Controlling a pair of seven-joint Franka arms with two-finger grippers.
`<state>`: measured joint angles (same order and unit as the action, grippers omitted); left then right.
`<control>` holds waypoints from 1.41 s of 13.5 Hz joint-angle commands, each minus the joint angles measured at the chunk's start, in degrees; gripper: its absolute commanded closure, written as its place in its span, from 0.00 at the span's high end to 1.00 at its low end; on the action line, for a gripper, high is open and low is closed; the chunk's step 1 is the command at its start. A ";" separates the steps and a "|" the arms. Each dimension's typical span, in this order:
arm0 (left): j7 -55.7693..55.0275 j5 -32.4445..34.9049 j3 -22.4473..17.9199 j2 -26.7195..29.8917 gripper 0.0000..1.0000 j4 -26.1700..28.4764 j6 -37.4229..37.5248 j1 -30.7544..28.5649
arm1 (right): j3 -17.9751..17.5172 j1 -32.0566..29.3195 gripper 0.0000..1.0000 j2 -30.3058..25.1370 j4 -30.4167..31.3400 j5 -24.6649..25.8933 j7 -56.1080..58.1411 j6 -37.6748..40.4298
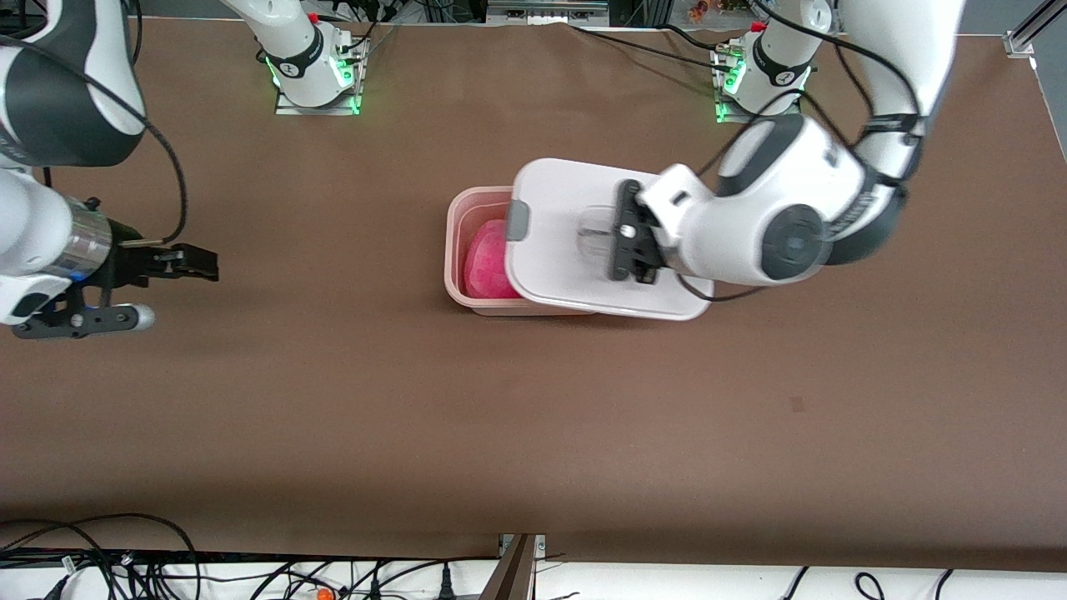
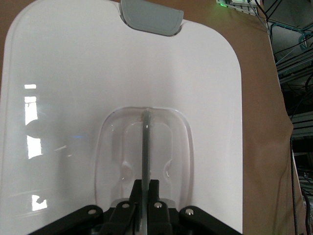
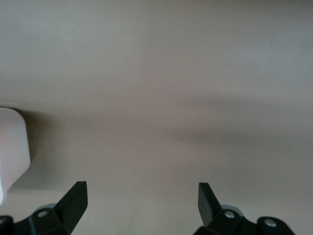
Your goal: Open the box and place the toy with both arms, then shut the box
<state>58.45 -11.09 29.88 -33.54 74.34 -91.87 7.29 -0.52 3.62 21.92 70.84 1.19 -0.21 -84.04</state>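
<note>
The pale pink box stands at the table's middle with the hot-pink toy lying inside it. The white lid with a grey clip is held over the box and covers most of it, shifted toward the left arm's end. My left gripper is shut on the lid's centre handle; the lid fills the left wrist view. My right gripper is open and empty over bare table toward the right arm's end; its fingertips show spread apart.
The brown table spreads all round the box. The arm bases stand along the edge farthest from the front camera. Cables lie along the edge nearest the camera. A corner of the box shows in the right wrist view.
</note>
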 commanded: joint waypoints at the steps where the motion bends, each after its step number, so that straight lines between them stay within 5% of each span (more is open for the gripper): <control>1: -7.54 3.08 -1.22 -1.69 0.00 -1.04 -3.13 6.13 | 1.56 -2.13 1.00 -2.31 0.26 -0.75 -0.58 1.16; 9: -14.33 11.69 -1.22 -6.36 0.00 -0.16 -12.97 13.18 | 7.11 -2.30 1.00 -14.79 14.39 -0.66 1.18 1.87; 19: -15.21 12.06 -2.10 -7.76 0.00 0.81 -13.16 13.27 | 7.02 -1.78 1.00 -18.23 15.64 -0.31 1.36 1.51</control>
<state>44.51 -0.33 28.08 -41.29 74.81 -104.79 19.96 6.28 1.62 5.18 84.33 1.00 0.74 -81.50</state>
